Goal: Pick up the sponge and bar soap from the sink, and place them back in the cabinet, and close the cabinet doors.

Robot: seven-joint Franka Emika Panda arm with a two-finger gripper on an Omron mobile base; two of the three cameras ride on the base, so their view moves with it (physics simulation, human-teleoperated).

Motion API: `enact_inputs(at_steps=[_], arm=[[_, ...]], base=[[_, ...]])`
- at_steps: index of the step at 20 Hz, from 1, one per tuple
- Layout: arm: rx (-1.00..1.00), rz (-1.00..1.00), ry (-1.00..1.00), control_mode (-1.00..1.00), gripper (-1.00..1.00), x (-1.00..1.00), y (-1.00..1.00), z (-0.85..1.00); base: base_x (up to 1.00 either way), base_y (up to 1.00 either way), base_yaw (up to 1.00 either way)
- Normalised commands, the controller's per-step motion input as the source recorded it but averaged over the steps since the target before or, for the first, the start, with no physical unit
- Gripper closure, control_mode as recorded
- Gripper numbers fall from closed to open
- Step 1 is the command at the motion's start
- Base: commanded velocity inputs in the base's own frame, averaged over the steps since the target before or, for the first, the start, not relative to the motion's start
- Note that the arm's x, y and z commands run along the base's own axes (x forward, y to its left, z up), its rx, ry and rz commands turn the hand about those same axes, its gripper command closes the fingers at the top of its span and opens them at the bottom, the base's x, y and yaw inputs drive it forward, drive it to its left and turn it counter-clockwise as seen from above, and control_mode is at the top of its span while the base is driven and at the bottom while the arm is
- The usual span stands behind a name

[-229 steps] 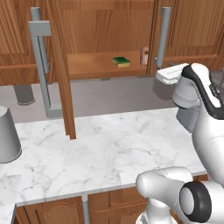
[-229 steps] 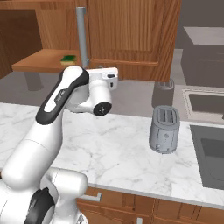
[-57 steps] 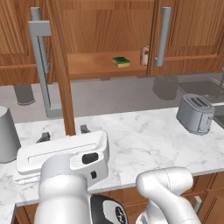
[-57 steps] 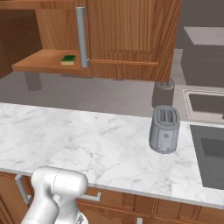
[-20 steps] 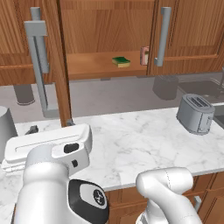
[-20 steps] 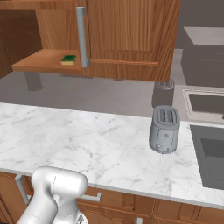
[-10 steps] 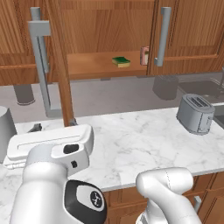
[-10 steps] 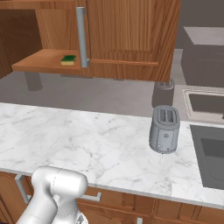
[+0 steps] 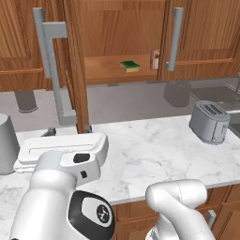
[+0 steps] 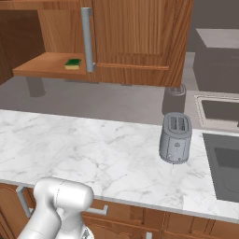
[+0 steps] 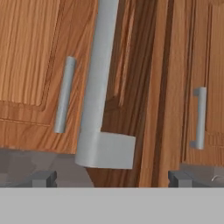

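Marble counter (image 9: 154,154) runs below the wooden cabinet (image 9: 117,28), whose shelf already carries one sponge (image 9: 130,66), green over yellow, and one bar soap (image 9: 154,59) standing at the shelf's right end, half hidden by the right door's edge. What is left of the task, by my judgement, is the left cabinet door: it swings far out edge-on, the right one (image 9: 197,33) is already shut.

Each door carries one long vertical grey bar handle (image 9: 47,61); the right door's bar (image 9: 174,37) hangs just to the right of the soap. A door like this is stiff and hinged, fairly heavy, and will swing only along its arc. The bar looks smooth and could slip, so a flat push on the wood face near the free edge seems safer than a pinch.

The pincer (image 11: 107,178) is spread wide and holds nothing. In the hand view, its two dark tips sit low, with the left door's bar (image 11: 101,83) close ahead, between them.

Further out: one toaster (image 10: 174,137) on the counter, one sink (image 10: 224,161) at the right, one grey canister (image 9: 7,143) at the far left.
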Motion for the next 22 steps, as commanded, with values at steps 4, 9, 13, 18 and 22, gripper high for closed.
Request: enact_inputs(at_steps=[4, 9, 13, 18, 22], arm=[[0.0, -0.06, -0.01, -1.0, -1.0, 0.47, -0.32, 0.0], [0.0, -0.05, -0.02, -1.0, -1.0, 0.43, -0.34, 0.0], [0.0, -0.04, -0.03, -1.0, -1.0, 0.42, -0.34, 0.0], [0.0, -0.04, -0.03, -1.0, -1.0, 0.42, -0.33, 0.0], [0.0, -0.04, -0.04, -1.0, -1.0, 0.38, -0.32, 0.0]], base=[[0.0, 0.0, 0.0], [0.0, 0.0, 0.0], [0.0, 0.0, 0.0], [0.0, 0.0, 0.0], [0.0, 0.0, 0.0]])
